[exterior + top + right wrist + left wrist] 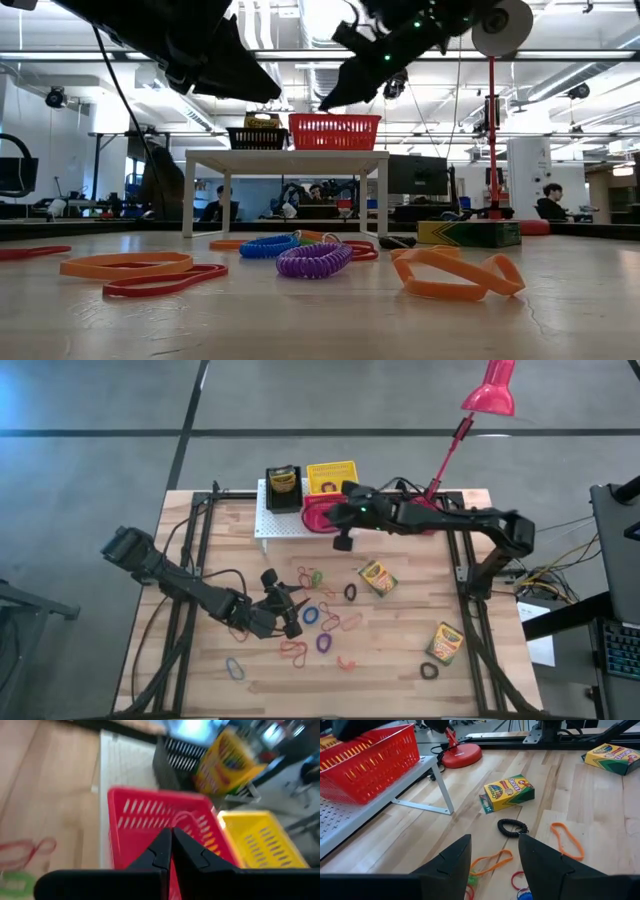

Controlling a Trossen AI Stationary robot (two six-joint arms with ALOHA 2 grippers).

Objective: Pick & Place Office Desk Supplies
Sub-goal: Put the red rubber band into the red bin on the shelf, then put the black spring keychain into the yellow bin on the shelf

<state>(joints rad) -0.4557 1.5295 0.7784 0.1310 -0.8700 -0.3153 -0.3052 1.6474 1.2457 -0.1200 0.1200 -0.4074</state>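
On the white rack (268, 528) at the table's far side stand a red basket (316, 518), a black basket (283, 500) with a crayon box (283, 482) in it, and a yellow basket (332, 475). My right gripper (170, 845) hangs shut above the red basket (150, 815); I see nothing between its fingers. My left gripper (495, 855) hovers open over the loops (320, 615) at mid-table, pointing toward a crayon box (509, 792) and a black coil (512, 827). Another crayon box (444, 643) lies near the right.
A red desk lamp (490, 390) stands at the far right, its base (462, 755) beside the rack. Coloured loops (310, 260) lie scattered over the middle and near part of the wooden table (400, 680). Black frame rails (470, 610) run along both sides.
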